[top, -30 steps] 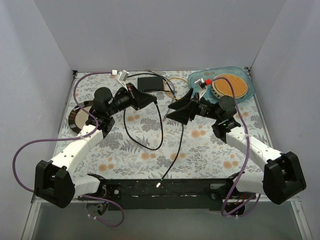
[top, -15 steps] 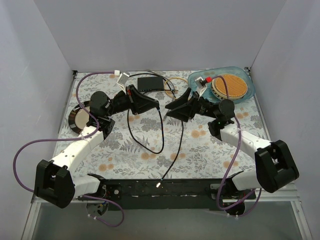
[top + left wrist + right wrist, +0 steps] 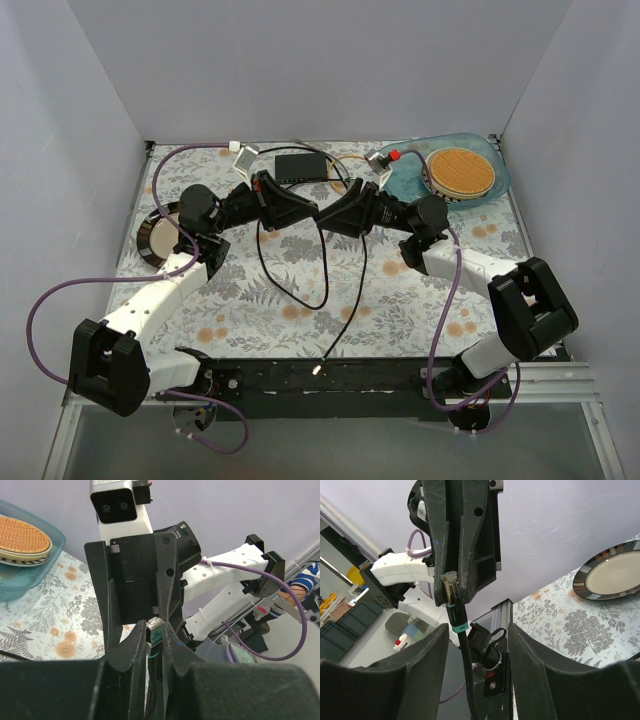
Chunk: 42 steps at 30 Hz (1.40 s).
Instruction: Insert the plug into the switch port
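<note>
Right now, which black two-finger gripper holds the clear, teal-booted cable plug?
The left gripper: it is clamped on the plug, while the right gripper faces it, spread open and empty.

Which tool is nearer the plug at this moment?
Left. The left tool is shut on the plug, holding it at its tips. The right tool is open, facing it head-on from close by, not gripping it.

Two tools (image 3: 155, 639) (image 3: 476, 640), one plug (image 3: 451, 587), one black box (image 3: 302, 166), one plate (image 3: 157, 235)
</note>
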### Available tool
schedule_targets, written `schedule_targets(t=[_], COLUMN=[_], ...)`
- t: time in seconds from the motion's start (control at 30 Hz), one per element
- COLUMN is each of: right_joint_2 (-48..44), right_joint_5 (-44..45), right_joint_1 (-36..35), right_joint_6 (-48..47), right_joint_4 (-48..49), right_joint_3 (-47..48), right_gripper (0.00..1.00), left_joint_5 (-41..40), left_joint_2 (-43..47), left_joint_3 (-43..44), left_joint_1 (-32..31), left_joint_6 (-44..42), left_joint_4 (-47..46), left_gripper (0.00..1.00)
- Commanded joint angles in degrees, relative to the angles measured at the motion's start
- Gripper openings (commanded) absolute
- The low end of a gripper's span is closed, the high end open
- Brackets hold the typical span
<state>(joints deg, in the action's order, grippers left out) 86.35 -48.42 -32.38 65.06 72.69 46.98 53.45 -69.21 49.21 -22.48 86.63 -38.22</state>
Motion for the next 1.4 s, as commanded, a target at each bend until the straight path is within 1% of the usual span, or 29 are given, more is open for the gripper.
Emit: schedule_targets(t=[0.0, 0.13, 0.23, 0.27, 0.3, 0.4, 0.43, 0.47, 0.5, 0.53, 0.57, 0.6, 0.67, 0.7, 0.73, 0.77, 0.8, 0.87, 0.9, 0.93, 0.97, 1.1, 1.13, 1.2, 1.23, 1.27, 1.33, 1.37], right_joint_2=[0.4, 0.66, 1.28, 1.63, 1.89, 2.25, 2.07, 1.03, 0.23, -0.82, -3.18, -4.59, -8.36, -9.43, -11.27, -12.07, -12.69, -14.01, -14.27, -14.71, -14.71, -14.63, -14.54, -14.36, -14.1, -13.93, -13.49, -13.31], right_joint_5=[0.79, 1.14, 1.23, 1.23, 1.14, 0.7, 0.53, 0.26, 0.26, 0.61, 1.66, 2.54, 6.38, 8.33, 12.35, 14.48, 16.33, 21.95, 24.06, 27.91, 29.6, 38.12, 42.67, 46.56, 50.32, 51.66, 55.52, 56.76], right_joint_1=[-1.02, -1.28, -1.19, -1.19, -1.28, -1.28, -1.28, -1.19, -1.28, -1.28, -1.28, -1.28, -1.46, -1.72, -1.89, -2.16, -2.16, -2.6, -3.03, -3.39, -4.35, -7.25, -8.04, -10.94, -11.82, -13.48, -15.07, -16.47], right_joint_6=[1.65, 2.09, 3.4, 4.63, 5.25, 6.31, 5.53, 4.3, 0.03, -2.37, -5.61, -11.65, -19.32, -22.75, -29.57, -31.81, -34.18, -39.29, -40.87, -42.11, -44.47, -48.79, -49.32, -51.25, -51.61, -51.87, -52.75, -52.93], right_joint_4=[8.79, 9.22, 11.94, 12.56, 13.09, 14.42, 13.46, 8.75, 5.4, 1.88, -2.94, -12.21, -24.64, -36.62, -41.87, -46.01, -53.97, -60.0, -65.34, -67.83, -69.85, -78.64, -79.62, -81.55, -82.0, -82.44, -83.32, -83.58], right_joint_3=[3.29, 3.47, 3.29, 3.38, 3.55, 3.73, 3.73, 3.82, 3.82, 3.82, 3.91, 4.08, 6.01, 6.97, 9.16, 9.96, 10.84, 13.3, 14.18, 14.89, 16.29, 18.41, 18.67, 19.28, 19.55, 19.73, 20.43, 20.78], right_gripper=[0.54, 0.45, 0.3, 0.08, 0.01, 0.01, 0.01, 0.01, 0.01, 0.01, 0.01, 0.01, 0.01, 0.01, 0.01, 0.01, 0.01, 0.01, 0.01, 0.01, 0.01, 0.01, 0.01, 0.01, 0.01, 0.01, 0.01, 0.01], left_joint_5=[0.78, 0.78, 0.78, 0.69, 0.78, 0.69, 0.6, 0.08, -0.45, -0.98, -1.5, -3.25, -4.84, -5.98, -6.6, -6.95, -7.48, -8.18, -8.27, -8.1, -8.01, -7.57, -7.83, -10.46, -11.08, -12.57, -14.5, -15.39], left_joint_2=[1.53, 1.8, 1.89, 1.97, 2.06, 2.24, 2.24, 2.41, 2.41, 2.59, 2.76, 3.29, 3.9, 4.6, 4.78, 4.87, 5.05, 4.87, 4.7, 4.44, 4.26, 3.21, 2.94, 2.42, 2.24, 2.06, 0.92, 0.48], left_joint_3=[-0.26, -0.43, -0.43, -0.52, -0.61, -0.35, -0.08, 0.7, 1.15, 1.76, 2.37, 2.73, 2.73, 2.65, 2.64, 2.64, 2.56, 2.73, 2.82, 2.91, 2.82, 3.61, 4.13, 4.75, 5.28, 5.8, 6.95, 8.26], left_joint_1=[-0.46, -0.63, -0.64, -0.72, -0.64, -0.64, -0.64, -0.64, -0.64, -0.64, -0.64, -0.64, -0.64, -0.64, -0.64, -0.64, -0.64, -0.64, -0.64, -0.64, -0.72, -0.64, -0.64, -0.72, -0.64, -0.64, -0.72, -0.81], left_joint_6=[-0.06, -0.06, -0.15, -0.23, -0.23, -0.76, -1.2, -2.42, -2.95, -3.74, -4.79, -5.33, -6.03, -6.64, -7.0, -7.18, -7.7, -7.97, -8.14, -8.14, -8.06, -7.62, -7.44, -7.35, -7.35, -7.27, -7.18, -7.96], left_joint_4=[-1.07, -1.07, -0.98, -0.98, -0.98, -0.28, 1.11, 2.17, 3.4, 6.02, 7.09, 8.23, 10.35, 10.53, 11.31, 11.58, 11.93, 12.9, 13.08, 13.08, 12.99, 12.46, 13.07, 14.48, 15.79, 16.33, 19.82, 20.98], left_gripper=[0.0, 0.0, 0.0, 0.0, 0.0, 0.0, 0.08, 0.23, 0.37, 0.52, 0.78, 0.86, 0.94, 0.96, 0.96, 0.97, 0.97, 0.98, 0.98, 0.98, 0.98, 0.98, 0.98, 0.98, 0.98, 0.98, 0.96, 0.9])
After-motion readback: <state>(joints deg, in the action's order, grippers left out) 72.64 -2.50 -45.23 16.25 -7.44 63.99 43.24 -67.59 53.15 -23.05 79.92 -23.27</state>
